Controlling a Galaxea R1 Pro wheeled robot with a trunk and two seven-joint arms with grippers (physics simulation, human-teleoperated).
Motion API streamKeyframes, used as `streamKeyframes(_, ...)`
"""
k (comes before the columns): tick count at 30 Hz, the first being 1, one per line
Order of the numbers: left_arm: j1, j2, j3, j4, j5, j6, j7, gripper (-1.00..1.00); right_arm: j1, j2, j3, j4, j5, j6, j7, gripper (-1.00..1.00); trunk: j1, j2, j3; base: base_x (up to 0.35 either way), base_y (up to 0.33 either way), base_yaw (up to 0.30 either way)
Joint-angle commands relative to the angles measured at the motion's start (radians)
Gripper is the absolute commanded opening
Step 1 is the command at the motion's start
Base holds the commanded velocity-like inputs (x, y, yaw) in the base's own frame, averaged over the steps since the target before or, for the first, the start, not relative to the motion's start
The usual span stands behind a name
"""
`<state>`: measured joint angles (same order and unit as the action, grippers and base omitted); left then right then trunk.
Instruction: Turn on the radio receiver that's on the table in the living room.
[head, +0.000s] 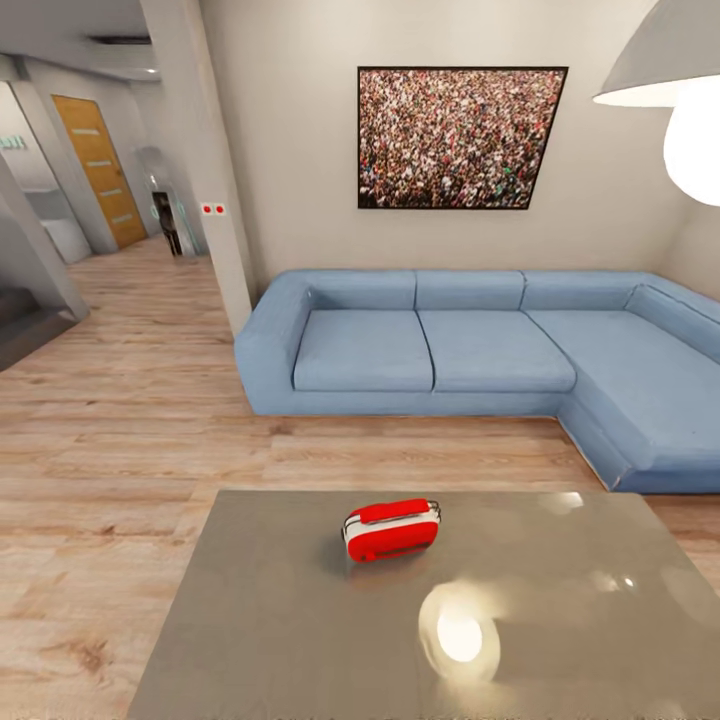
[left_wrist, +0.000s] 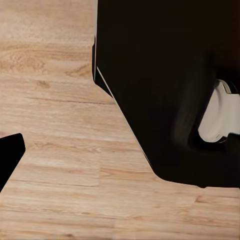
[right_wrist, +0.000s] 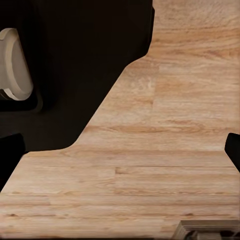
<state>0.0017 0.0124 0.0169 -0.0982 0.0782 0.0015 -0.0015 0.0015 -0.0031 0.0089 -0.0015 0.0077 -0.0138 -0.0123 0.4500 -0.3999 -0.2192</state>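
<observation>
Looking down from the head camera, I see the small bright red rounded radio receiver (head: 392, 529) with its white band lying on the glossy grey stone-like tabletop (head: 270, 620), a little toward 12 o'clock from the middle. Its long axis runs roughly from 9 to 3 o'clock, the 3 o'clock end tipped slightly toward 2, and its red handle sits on top. A lamp's glare (head: 458, 634) shines at 5 o'clock from it. Past the table stand the blue L-shaped sofa (head: 480, 345) and the framed crowd picture (head: 460, 137). Both wrist cameras face light wood plank floor (left_wrist: 60, 150) beside dark robot bodywork; I cannot tell whether either pincer is released or clenched.
</observation>
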Motion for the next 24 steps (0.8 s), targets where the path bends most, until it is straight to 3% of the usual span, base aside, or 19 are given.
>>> streamKeyframes(1, 0.000, 0.000, 0.000, 0.000, 0.000, 0.000, 0.000, 1.00, 0.000, 0.000, 0.000, 0.000, 0.000, 0.000, 0.000, 1.00, 0.000, 0.000, -0.002, 0.000, 0.000, 0.000)
streamKeyframes(24, 0.000, 0.000, 0.000, 0.000, 0.000, 0.000, 0.000, 1.00, 0.000, 0.000, 0.000, 0.000, 0.000, 0.000, 0.000, 1.00, 0.000, 0.000, -0.039, 0.000, 0.000, 0.000)
